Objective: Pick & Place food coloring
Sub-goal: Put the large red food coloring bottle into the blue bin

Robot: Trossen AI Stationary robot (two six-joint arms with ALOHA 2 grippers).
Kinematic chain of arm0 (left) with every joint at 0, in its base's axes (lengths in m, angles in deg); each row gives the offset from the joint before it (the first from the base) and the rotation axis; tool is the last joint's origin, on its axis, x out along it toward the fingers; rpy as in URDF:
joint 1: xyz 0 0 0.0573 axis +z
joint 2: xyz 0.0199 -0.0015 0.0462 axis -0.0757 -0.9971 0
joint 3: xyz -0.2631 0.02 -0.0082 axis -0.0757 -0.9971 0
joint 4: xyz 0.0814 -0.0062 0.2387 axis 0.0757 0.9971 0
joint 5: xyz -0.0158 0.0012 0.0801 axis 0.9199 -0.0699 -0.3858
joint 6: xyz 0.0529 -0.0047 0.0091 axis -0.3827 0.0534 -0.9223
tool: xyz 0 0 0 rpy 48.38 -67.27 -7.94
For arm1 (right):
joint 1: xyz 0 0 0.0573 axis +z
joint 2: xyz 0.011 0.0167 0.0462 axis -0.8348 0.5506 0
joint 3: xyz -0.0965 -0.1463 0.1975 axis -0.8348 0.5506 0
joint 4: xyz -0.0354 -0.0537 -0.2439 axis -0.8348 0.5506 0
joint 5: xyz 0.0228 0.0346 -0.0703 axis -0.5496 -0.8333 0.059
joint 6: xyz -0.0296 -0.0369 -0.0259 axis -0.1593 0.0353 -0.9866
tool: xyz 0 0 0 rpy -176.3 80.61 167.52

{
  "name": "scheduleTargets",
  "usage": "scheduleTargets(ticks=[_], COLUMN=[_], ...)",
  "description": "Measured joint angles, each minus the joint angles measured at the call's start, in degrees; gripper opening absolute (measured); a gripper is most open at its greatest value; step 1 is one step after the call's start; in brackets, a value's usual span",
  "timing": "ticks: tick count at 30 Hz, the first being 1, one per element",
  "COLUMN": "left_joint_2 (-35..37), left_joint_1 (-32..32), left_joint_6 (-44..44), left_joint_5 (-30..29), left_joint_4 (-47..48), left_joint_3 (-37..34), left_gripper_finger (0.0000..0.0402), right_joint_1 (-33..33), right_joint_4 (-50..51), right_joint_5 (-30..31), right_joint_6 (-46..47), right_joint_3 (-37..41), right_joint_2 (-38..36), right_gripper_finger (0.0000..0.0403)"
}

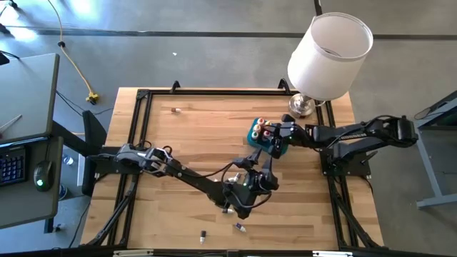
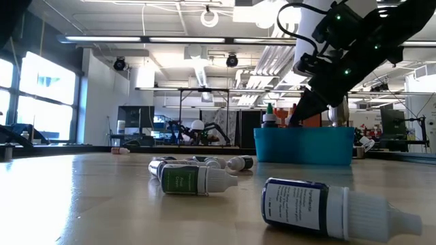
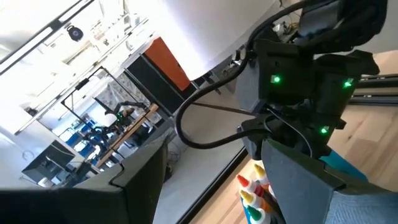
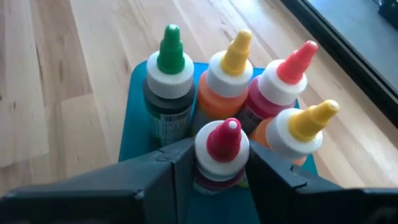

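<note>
The right tool (image 4: 214,165) is gripping a small, red-capped plastic dropper bottle (image 4: 222,152) over the teal rectangular plastic bin (image 4: 134,118); the left tool is part open and empty, raised above the table. Light, slippery: hold below cap.

The wooden table (image 1: 186,135) carries a teal bin (image 2: 303,146), scattered dropper bottles (image 2: 197,179) and a lamp (image 1: 303,106).

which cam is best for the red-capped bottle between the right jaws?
Right wrist view: the red-capped bottle fills the frame between the right gripper jaws, upright in the teal bin. High view shows only tiny caps; low view hides it behind the bin wall; left wrist catches cap tips.
</note>
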Motion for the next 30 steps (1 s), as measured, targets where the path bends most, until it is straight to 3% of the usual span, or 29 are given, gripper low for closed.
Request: scheduleTargets(ticks=[11,30], left_joint_2=[0.2,0.24], left_joint_1=[-0.02,-0.04], left_joint_6=[-0.02,-0.03], left_joint_5=[0.07,0.13], left_joint_4=[-0.39,-0.33], left_joint_3=[0.0,-0.02], left_gripper_finger=[0.0257,0.0257], right_joint_1=[0.0,-2.97], right_joint_4=[14.0,15.71], right_joint_5=[0.05,3.02], right_joint_6=[-1.51,-2.78], right_joint_3=[-8.4,-7.72], right_joint_2=[0.15,0.1], right_gripper_finger=[0.0124,0.0178])
